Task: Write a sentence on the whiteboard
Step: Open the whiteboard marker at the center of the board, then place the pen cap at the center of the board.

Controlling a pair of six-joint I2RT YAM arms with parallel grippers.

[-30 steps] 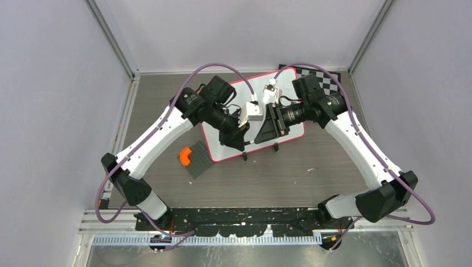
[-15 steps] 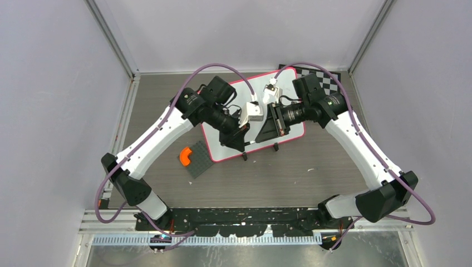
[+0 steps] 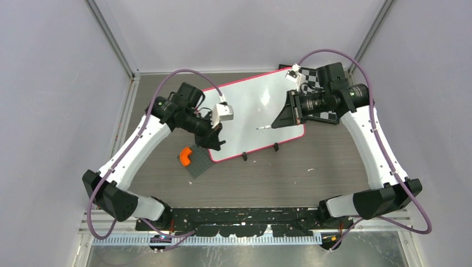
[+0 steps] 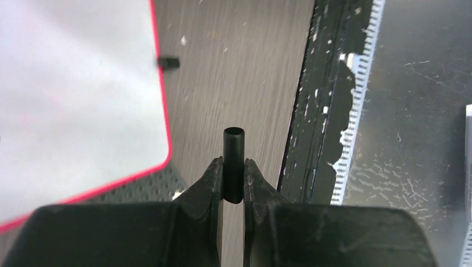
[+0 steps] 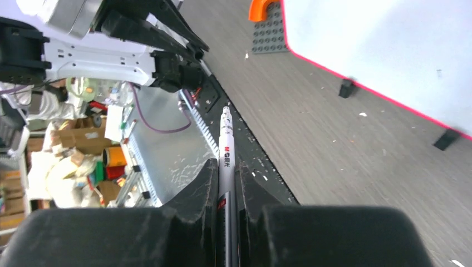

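The whiteboard (image 3: 245, 105) lies tilted on the table, its face plain white; the sentence is out of view. My left gripper (image 3: 215, 143) hangs over the board's near left corner, shut on a short black marker cap (image 4: 234, 158). My right gripper (image 3: 276, 120) hovers over the board's right part, shut on a white marker (image 5: 226, 146). The marker's bare tip (image 3: 259, 128) points left, high above the board. The right wrist view shows the board's red rim (image 5: 356, 83) off to the right of the marker.
A dark grey studded plate (image 3: 198, 160) with an orange curved brick (image 3: 185, 156) lies by the board's near left corner. A checkered chessboard (image 3: 313, 78) sits behind the right arm. Two black feet (image 3: 275, 147) stick out at the board's near edge.
The two grippers were together over the board's middle. They have drawn apart: the left went left with the cap, the right went right and back with the uncapped marker.
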